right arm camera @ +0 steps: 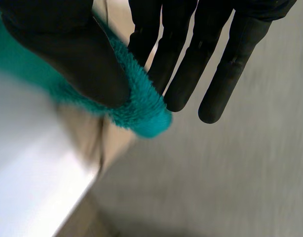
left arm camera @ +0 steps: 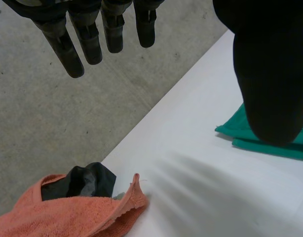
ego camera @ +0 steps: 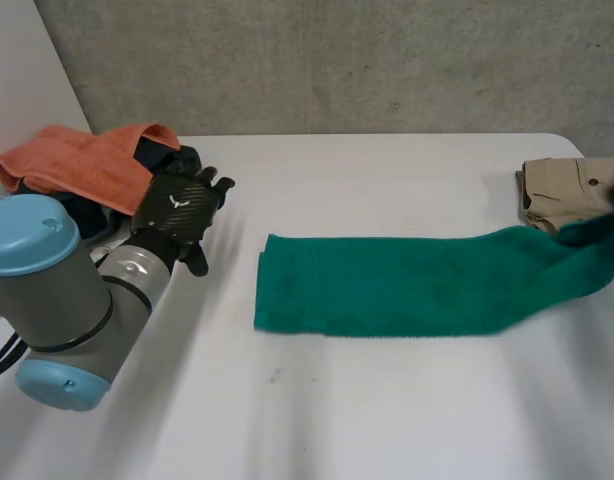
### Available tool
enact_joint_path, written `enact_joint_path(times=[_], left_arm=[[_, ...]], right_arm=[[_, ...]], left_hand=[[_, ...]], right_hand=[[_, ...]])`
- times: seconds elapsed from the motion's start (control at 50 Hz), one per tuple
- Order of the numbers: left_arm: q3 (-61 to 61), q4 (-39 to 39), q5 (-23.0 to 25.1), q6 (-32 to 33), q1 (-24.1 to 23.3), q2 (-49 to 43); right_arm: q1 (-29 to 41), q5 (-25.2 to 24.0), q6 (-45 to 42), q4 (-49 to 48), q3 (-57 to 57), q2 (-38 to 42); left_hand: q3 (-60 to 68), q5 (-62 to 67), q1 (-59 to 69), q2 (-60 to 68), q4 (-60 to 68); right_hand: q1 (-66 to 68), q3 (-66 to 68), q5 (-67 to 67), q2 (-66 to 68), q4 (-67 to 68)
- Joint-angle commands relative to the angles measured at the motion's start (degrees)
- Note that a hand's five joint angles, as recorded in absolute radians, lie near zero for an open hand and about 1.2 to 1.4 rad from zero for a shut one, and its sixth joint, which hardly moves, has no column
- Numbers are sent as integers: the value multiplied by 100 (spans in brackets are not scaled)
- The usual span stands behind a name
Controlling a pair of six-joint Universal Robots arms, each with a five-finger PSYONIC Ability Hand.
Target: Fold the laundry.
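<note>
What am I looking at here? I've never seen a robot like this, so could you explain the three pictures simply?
This is a two-armed robot at a white table, folding laundry. The head view looks down from between its arms. There the grey and blue left arm ends in a black left hand, open and holding nothing. The other two views come from a camera on each wrist, looking along that hand's palm. In the right wrist view, the right hand pinches one end of the green towel between thumb and fingers. The towel lies in a long strip across the table. Beside the left hand sits an orange towel over a dark garment. A beige garment lies near the right hand.
</note>
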Motion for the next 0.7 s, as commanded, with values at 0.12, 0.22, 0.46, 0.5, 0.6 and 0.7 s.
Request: enact_joint_path(times=[0.12, 0.22, 0.46, 0.5, 0.6, 0.7], left_arm=[[-204, 1, -1, -417, 14, 360], [-178, 1, -1, -425, -12, 396], [260, 106, -10, -732, -355, 247], [375, 106, -10, -803, -425, 141], [823, 106, -27, -847, -837, -324], [1087, 89, -80, -838, -1146, -711]], right_arm=[[3517, -1879, -153, -1307, 26, 317], [4344, -1888, -145, -1184, -325, 1179], [4337, -1107, 1100, -367, -238, 1006], [4038, -965, 2110, -271, -1, 505], [3511, -974, 4062, 55, 526, -138], [2686, -921, 3971, 537, 974, -95]], left_hand=[[-237, -262, -149, -200, -169], [-237, -262, -149, -200, -169], [-237, -262, -149, -200, -169], [-237, -262, -149, -200, -169], [-237, -262, -149, -200, -169], [-237, -262, -149, -200, -169]], right_hand=[[1561, 1178, 1296, 1232, 1131], [1561, 1178, 1296, 1232, 1131], [-5439, -5822, -5704, -5768, -5869], [-5439, -5822, -5704, -5768, -5869], [-5439, -5822, -5704, -5768, -5869], [-5439, -5822, -5704, -5768, -5869]])
